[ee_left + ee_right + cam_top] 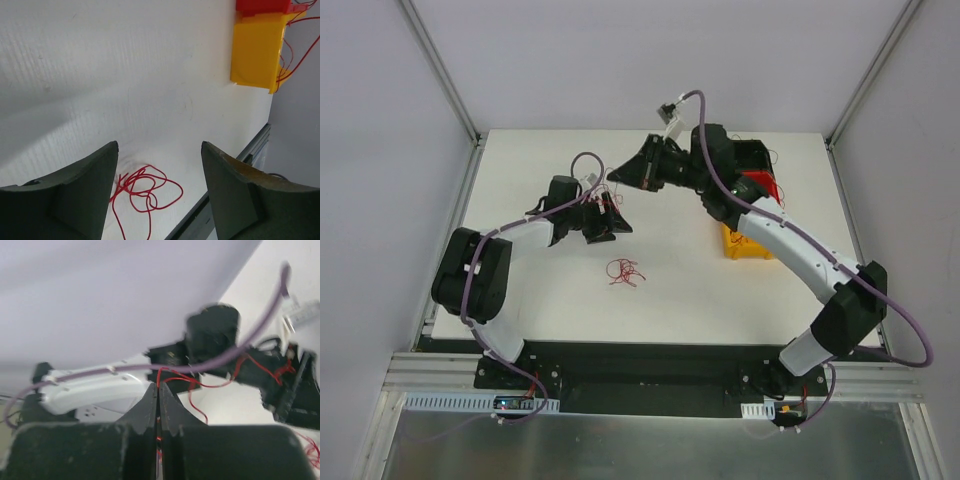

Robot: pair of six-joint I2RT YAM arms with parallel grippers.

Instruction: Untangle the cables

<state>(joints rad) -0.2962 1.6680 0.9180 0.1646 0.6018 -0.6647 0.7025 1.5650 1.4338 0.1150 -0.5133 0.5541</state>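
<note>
A small red tangle of cables [625, 272] lies on the white table [540, 160]; in the left wrist view the tangle [145, 189] shows on the table beyond and between the fingers. My left gripper [609, 228] [160, 146] is open and empty above the table, just behind the tangle. My right gripper [617, 176] [158, 386] is shut on a thin red cable [210, 385] and holds it in the air. That strand hangs down loose.
A yellow bin [744, 245] [257, 50], a red bin [760, 185] [262, 6] and a black bin [752, 155] stand at the right, with thin red wires trailing from them. Metal rails frame the table's edges.
</note>
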